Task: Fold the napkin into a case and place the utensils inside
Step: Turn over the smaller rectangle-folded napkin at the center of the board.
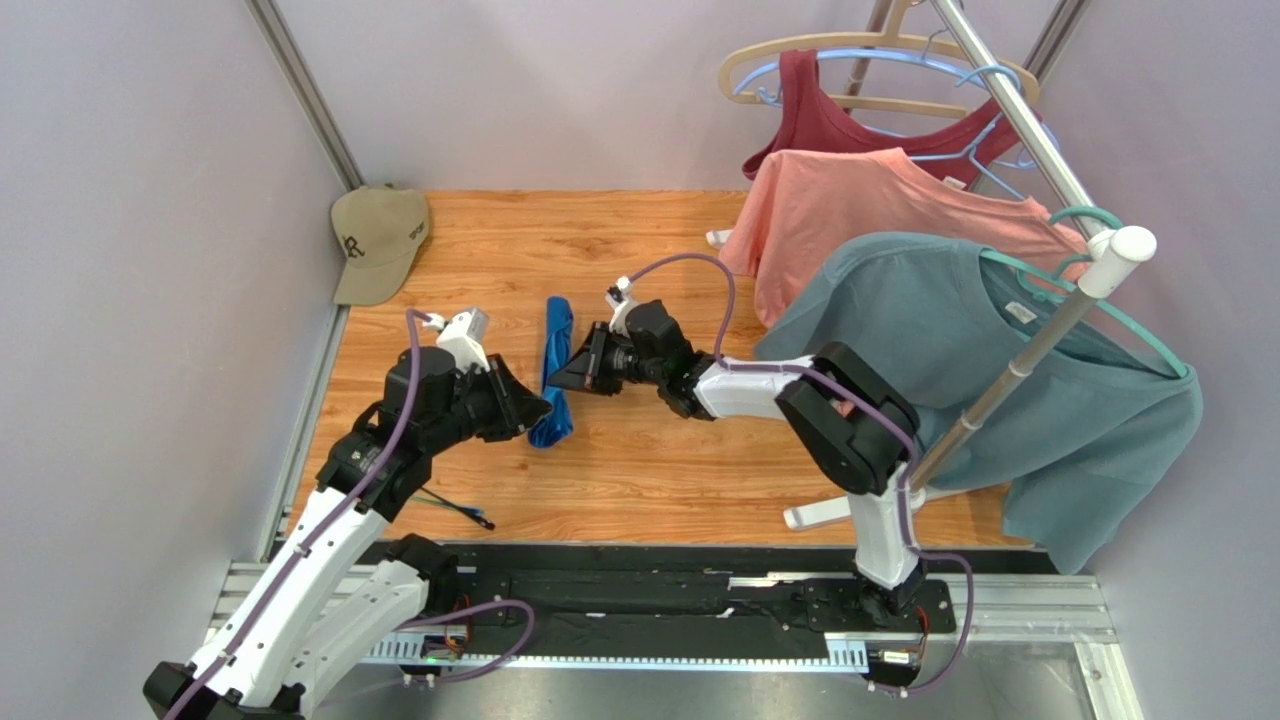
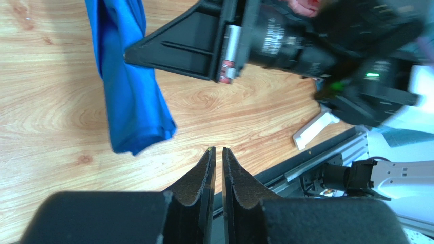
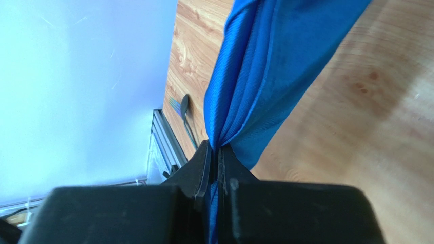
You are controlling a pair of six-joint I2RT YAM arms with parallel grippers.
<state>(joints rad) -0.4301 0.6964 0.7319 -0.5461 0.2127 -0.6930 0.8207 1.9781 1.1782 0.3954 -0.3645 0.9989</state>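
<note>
The wooden table (image 1: 646,465) holds it all. The blue napkin (image 1: 558,333) is near the middle of the table, a bit toward the left edge. It is bunched into a long thin strip, not a neat case yet. The right gripper (image 3: 215,150) has its jaws closed on the napkin, pinching a small fold of it. The left gripper (image 2: 219,151) is just beside the strip's near end. Its jaws are almost closed, with only a thin slit, and nothing is in them. The utensils (image 1: 455,507) lie apart from the napkin, close to the near edge, by the left corner.

What could go wrong? The cloth looks shiny and slippery, so I think it may slide out of that small pinch. Then the folds may flop open. The left jaws are too narrow to take the cloth, so they might just push it and mess it up. The two grippers are very near each other and could bump. The utensils are so thin and so near the edge that a poor grab might knock them off the table.
</note>
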